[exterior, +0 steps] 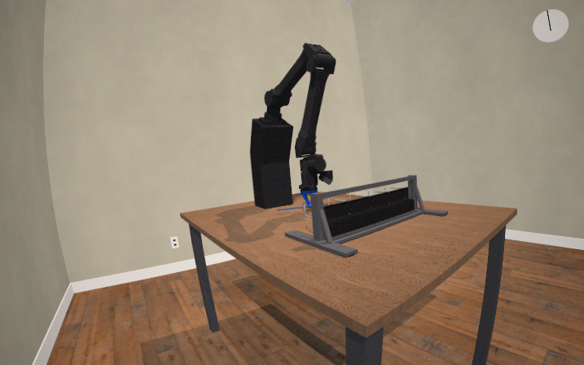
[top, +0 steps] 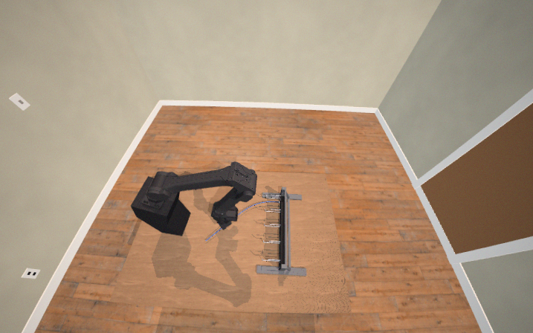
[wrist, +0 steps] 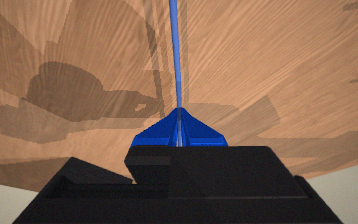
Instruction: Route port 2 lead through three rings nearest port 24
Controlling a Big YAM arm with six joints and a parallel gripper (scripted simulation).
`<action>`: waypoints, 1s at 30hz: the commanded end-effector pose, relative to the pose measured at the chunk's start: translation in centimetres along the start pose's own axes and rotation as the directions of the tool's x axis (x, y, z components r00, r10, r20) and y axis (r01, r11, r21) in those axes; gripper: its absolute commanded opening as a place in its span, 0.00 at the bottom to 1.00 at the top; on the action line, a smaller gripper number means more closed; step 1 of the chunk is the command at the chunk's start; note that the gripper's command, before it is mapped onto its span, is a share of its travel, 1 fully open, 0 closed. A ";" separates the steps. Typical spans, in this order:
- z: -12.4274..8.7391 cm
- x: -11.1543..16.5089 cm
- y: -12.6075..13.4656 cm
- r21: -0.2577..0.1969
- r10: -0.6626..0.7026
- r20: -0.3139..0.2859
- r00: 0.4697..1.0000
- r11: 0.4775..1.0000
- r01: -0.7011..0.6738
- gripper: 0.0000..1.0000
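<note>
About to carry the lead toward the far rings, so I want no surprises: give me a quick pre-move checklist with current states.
1. Gripper shut on the blue lead: ok.
2. Lead runs from the gripper to the rack's port end: ok.
3. Free end lies on the table, away from the edges: ok.
4. Rack stands upright, well inside the table edges: ok.
5. Lead in the three target rings: not ok, none threaded.
6. Ring gaps facing the arm: cannot tell.
</note>
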State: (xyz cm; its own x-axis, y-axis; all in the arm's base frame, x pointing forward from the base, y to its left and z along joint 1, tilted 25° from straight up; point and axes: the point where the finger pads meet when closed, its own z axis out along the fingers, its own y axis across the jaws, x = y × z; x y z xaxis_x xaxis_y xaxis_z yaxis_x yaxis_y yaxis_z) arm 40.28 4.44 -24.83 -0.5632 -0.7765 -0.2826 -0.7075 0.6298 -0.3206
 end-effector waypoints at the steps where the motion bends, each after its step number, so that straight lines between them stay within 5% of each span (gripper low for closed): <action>1: -1.3 1.0 0.7 -0.018 0.011 -0.017 1.000 1.000 -0.011 0.00; 26: -2.4 1.0 0.9 -0.022 0.008 -0.019 1.000 1.000 -0.009 0.00; 30: -2.2 -0.6 -1.9 0.007 -0.024 0.007 1.000 1.000 0.024 0.00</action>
State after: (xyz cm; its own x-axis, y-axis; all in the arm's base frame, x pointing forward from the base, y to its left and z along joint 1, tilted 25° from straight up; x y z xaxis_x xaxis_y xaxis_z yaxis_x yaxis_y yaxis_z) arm 39.59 4.36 -23.69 -0.5588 -0.7825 -0.2747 -0.7161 0.6223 -0.3161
